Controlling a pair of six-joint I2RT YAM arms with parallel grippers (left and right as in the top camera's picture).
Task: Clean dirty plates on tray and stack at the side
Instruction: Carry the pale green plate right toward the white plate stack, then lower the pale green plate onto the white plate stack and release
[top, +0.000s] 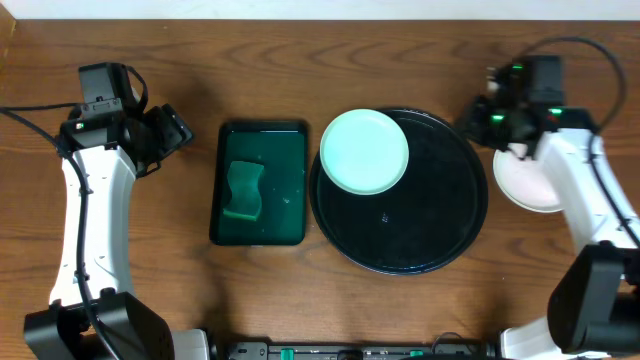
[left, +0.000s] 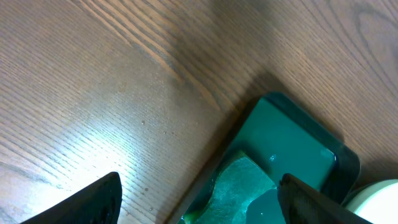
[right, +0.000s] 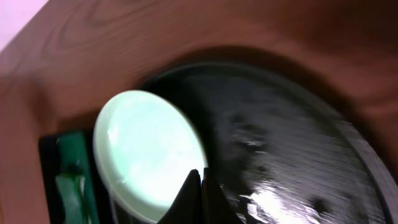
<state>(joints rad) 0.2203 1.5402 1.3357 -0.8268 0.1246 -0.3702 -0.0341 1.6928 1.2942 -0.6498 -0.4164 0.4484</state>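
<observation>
One pale aqua-white plate (top: 364, 151) lies on the upper left of the round black tray (top: 420, 220). A white plate (top: 522, 185) rests on the table right of the tray, partly under my right arm. My right gripper (top: 470, 118) hovers at the tray's upper right rim, shut and holding nothing. In the right wrist view its closed tips (right: 200, 172) point over the tray (right: 292, 149) beside the plate (right: 146, 146). My left gripper (top: 183, 138) is open, left of the green tray. Its fingers (left: 102, 198) straddle that tray's corner, with a plate edge (left: 380, 200) at the far right.
A dark green rectangular tray (top: 285, 140) sits left of the black tray and holds a green sponge (top: 243, 190). In the left wrist view, the green tray (left: 292, 140) and sponge (left: 239, 185) lie below. Bare wooden table surrounds both trays.
</observation>
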